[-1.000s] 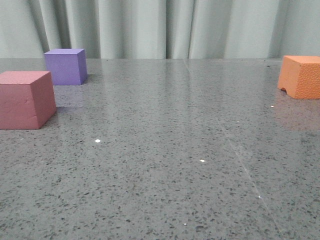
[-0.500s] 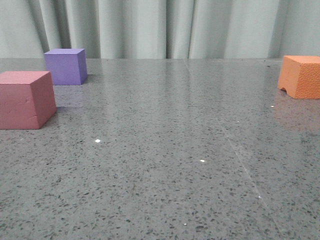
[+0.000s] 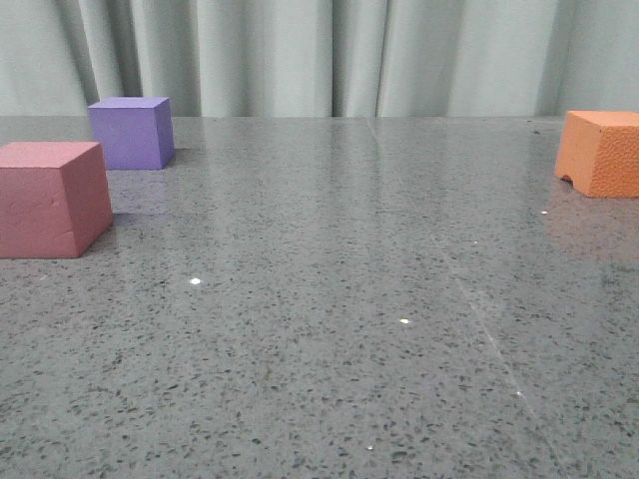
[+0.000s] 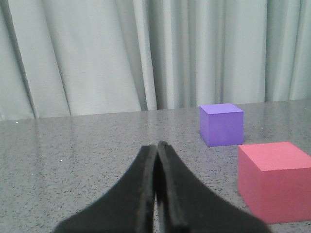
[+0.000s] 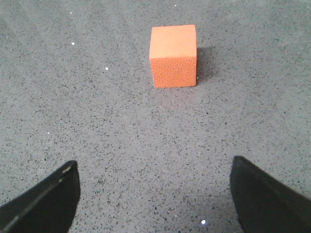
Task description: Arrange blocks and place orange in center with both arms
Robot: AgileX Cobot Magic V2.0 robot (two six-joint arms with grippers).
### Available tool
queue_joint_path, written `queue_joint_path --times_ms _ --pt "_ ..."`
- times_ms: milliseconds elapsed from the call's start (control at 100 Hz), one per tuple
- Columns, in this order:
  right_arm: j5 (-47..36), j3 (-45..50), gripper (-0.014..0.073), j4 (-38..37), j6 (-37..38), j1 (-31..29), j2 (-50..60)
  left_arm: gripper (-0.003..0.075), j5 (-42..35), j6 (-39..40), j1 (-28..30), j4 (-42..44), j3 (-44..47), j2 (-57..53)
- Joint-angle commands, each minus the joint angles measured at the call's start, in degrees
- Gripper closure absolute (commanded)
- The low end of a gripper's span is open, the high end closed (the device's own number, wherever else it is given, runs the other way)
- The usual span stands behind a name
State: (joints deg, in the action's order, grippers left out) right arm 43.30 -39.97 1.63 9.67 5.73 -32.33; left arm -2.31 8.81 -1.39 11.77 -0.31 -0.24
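Note:
In the front view a pink-red cube sits at the left edge, a purple cube behind it, and the pebbled orange cube with a notch at the far right. No gripper shows there. In the left wrist view my left gripper is shut and empty, low over the table, with the purple cube and pink-red cube ahead and off to one side. In the right wrist view my right gripper is open wide and empty, above the table, with the orange cube ahead, apart from the fingers.
The grey speckled tabletop spreads between the cubes. A pale pleated curtain hangs behind the table's far edge and also fills the back of the left wrist view.

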Motion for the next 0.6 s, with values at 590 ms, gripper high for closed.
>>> queue_joint_path --times_ms 590 --pt "9.51 -41.58 -0.0040 -6.30 -1.11 -0.46 -48.37 0.0739 -4.50 0.17 0.03 -0.43 3.14 -1.91"
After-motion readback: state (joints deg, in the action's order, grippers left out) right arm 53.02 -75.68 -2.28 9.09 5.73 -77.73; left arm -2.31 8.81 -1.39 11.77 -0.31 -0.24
